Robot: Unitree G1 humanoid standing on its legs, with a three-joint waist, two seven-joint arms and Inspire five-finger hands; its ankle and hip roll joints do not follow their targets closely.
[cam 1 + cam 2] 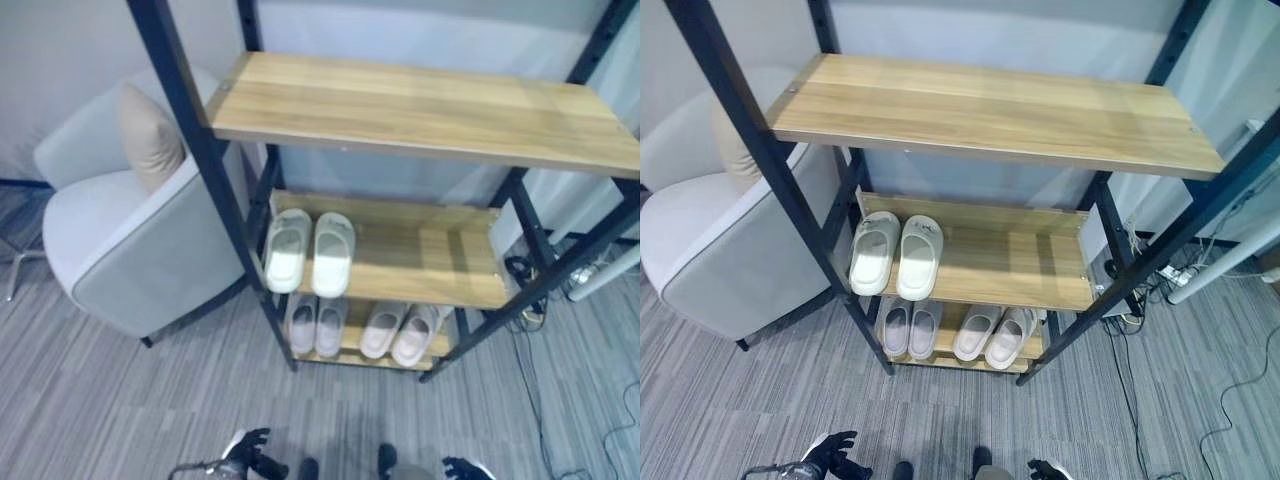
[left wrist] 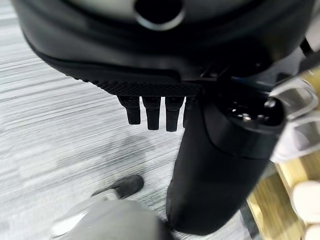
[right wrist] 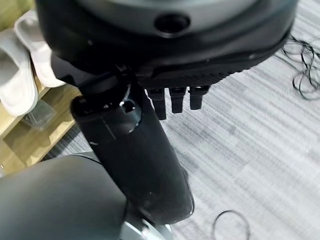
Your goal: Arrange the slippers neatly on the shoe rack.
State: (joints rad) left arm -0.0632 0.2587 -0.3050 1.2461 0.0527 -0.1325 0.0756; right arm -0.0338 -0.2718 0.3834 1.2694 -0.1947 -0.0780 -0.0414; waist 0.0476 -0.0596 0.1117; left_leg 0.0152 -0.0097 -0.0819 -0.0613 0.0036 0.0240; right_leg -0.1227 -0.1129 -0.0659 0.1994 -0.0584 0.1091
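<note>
Both hands hang low at the robot's sides, close to the grey striped carpet (image 1: 100,400): the left hand (image 1: 248,452) shows at the bottom edge of the head view with its fingers loosely spread and nothing in them, and its wrist view shows straight fingers (image 2: 150,112) pointing down at bare floor. Just as empty is the right hand (image 1: 1045,469), its fingers (image 3: 177,100) hanging relaxed over the carpet. Ahead stands the shoe rack (image 1: 420,105), dark metal posts with wooden boards. On the middle shelf a white pair of slippers (image 1: 310,250) sits side by side at the left end, toes pointing inward. On the bottom shelf rest two more pairs, a greyish pair (image 1: 316,325) on the left and a pinkish pair (image 1: 400,332) just beside it, the latter angled a little. I see no slipper left on the floor. To my eye the job looks done, or nearly so; at most the pinkish pair could be straightened. A grey armchair (image 1: 120,250) with a cushion (image 1: 150,135) stands left of the rack.
</note>
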